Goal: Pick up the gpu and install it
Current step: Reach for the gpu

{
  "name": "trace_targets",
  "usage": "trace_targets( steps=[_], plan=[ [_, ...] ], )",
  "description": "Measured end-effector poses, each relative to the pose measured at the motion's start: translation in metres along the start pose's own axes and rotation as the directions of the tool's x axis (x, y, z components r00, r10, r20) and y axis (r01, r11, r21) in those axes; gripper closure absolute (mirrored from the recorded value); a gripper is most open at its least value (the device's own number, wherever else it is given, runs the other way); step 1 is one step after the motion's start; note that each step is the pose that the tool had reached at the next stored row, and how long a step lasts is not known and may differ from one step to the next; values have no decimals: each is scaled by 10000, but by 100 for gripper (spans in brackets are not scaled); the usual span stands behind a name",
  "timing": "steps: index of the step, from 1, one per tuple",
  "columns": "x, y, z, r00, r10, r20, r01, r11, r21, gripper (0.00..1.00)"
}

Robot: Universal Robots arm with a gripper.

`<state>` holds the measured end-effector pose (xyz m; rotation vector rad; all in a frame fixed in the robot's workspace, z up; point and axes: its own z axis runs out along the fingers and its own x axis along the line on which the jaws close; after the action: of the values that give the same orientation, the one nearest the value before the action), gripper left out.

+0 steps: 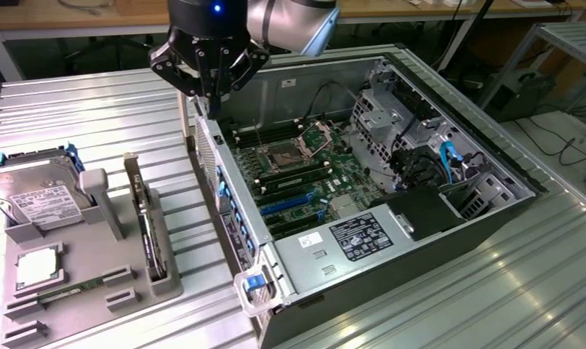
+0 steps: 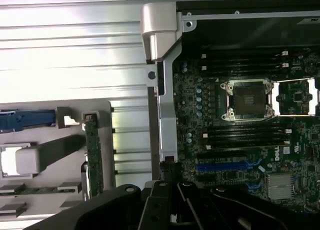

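The step in hand is judged to be the reach for the gpu (image 1: 150, 233); nothing has been picked up yet. The gripper (image 1: 211, 93) is seen closed, its fingers (image 1: 215, 81) pressed together w/ nothing btw. them.

For a good pick, the fingers would have to be opened before any descent. They should then be lined up so the thin card is straddled across its flat faces, not along its length. The top edge is best taken near its middle, clear of the silver bracket (image 1: 130, 166), so the card is not tipped when lifted. The card stands on edge in a slot of the grey tray (image 1: 89, 298), so a straight vertical pull is judged safest. A skewed pull could jam it in the slot. The grip should be kept light, as the board is thin.

Pos.: the gpu is found below the tool and off to its tray side, well apart from the fingertips. The case wall (image 1: 208, 145) is approx. under the fingertips. The motherboard (image 1: 293, 167) w/ its blue slots (image 1: 291, 205) lies below on the tool's other side. The hard drive (image 1: 36, 196) is set beyond the gpu, farther from the tool.

Pose: the arm (image 1: 293, 22) is held high, wrist pointed down and fingers approx. vertical. The tool hovers over the case's edge and nothing is touched.
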<state>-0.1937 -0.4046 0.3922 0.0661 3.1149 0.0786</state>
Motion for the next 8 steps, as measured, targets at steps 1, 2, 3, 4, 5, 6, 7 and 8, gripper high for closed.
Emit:
trace_targets(
  steps=[1, 2, 3, 4, 5, 6, 7, 8],
  plan=[
    [11, -6, 0, 10000, -20, -1, 20, 10000, -1, 89],
    [25, -15, 0, 10000, -44, -2, 44, 10000, -2, 89],
    [36, -21, -1, 10000, -62, -3, 62, 10000, -2, 89],
    [48, -27, -1, 10000, -81, -4, 81, 10000, -2, 89],
    [67, -37, -1, 9999, -105, -5, 105, 9999, -3, 89],
    [86, -46, -1, 9999, -126, -6, 126, 9999, -4, 89],
    [109, -55, -2, 9999, -149, -7, 149, 9999, -5, 89],
    [125, -62, -2, 9999, -165, -8, 165, 9999, -4, 89]
  ],
)
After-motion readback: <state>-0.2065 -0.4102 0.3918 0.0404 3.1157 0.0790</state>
